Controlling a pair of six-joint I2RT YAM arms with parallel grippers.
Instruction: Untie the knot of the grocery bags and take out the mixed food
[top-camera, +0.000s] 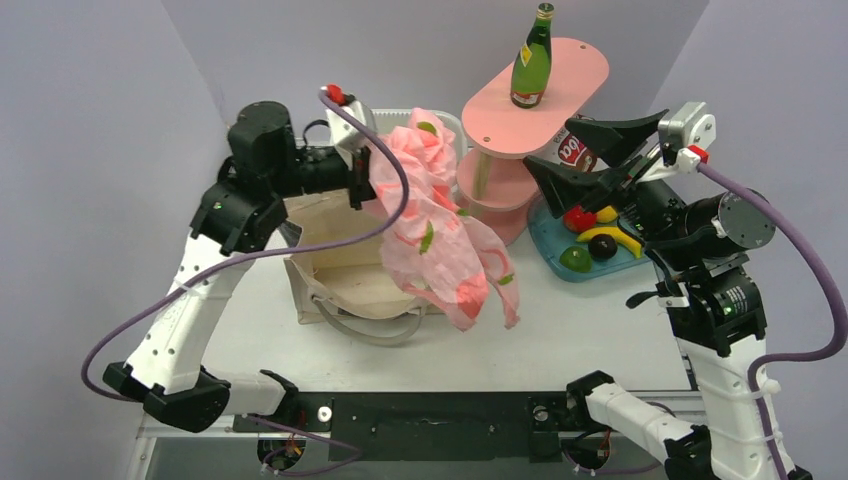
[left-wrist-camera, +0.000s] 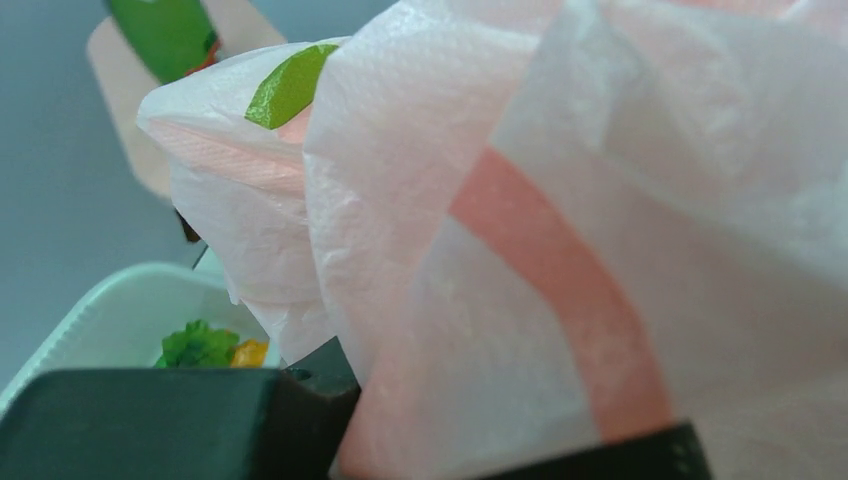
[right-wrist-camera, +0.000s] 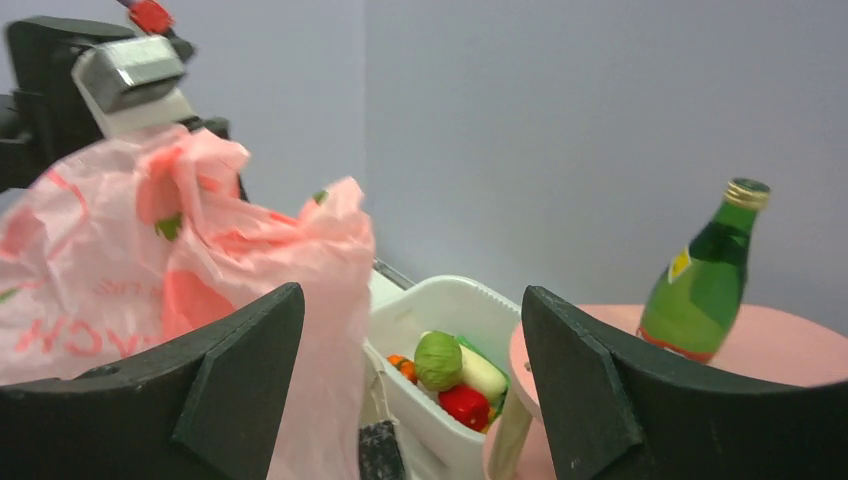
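The left gripper (top-camera: 362, 180) is clenching the pink bag (top-camera: 435, 235), holding it aloft over the canvas tote (top-camera: 340, 270). The right gripper (top-camera: 550, 143) is hovering released nearby. Emptying appears to be in hand; the next move likely calls for opening the bag's mouth.

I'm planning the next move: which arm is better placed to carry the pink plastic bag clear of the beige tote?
Left. The left tool clamps the thin pink plastic bag, which hangs over the beige canvas tote. The right tool is open, off by the blue tray.
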